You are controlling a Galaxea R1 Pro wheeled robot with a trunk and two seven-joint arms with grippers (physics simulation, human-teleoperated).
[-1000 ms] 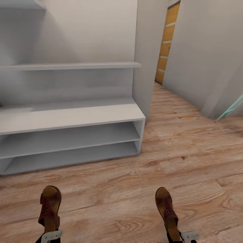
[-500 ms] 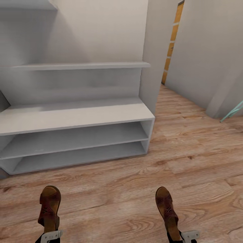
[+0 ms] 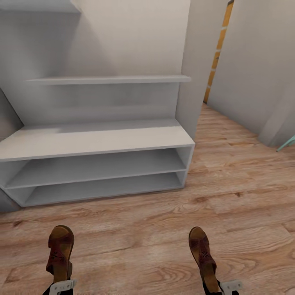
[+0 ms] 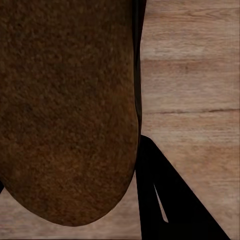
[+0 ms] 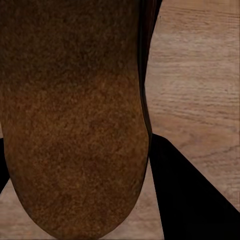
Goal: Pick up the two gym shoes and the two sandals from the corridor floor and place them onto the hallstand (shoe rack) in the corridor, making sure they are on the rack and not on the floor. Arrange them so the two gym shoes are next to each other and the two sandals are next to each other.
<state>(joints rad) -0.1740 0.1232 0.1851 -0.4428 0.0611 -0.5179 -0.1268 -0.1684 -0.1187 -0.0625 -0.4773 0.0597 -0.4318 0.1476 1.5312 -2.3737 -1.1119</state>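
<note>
— What did we see along the right arm's fingers?

— Mostly the sandal [image 5: 75,125]: we looked straight onto its brown, grainy insole, darker toward one end and lighter brown toward the rounded end.

— And around it?

— We saw the corridor floor [image 5: 200,75], light brown wood-grain planks, running beside the sole and showing again in small patches past its rounded end. A black finger [image 5: 185,195] of the right gripper sat just beside the sole's edge, widening toward the frame corner, and we caught a sliver of black on the sole's other side too.

— Was the sandal held?

— We couldn't make out the contact itself; the sole sat between those two black parts.
</note>
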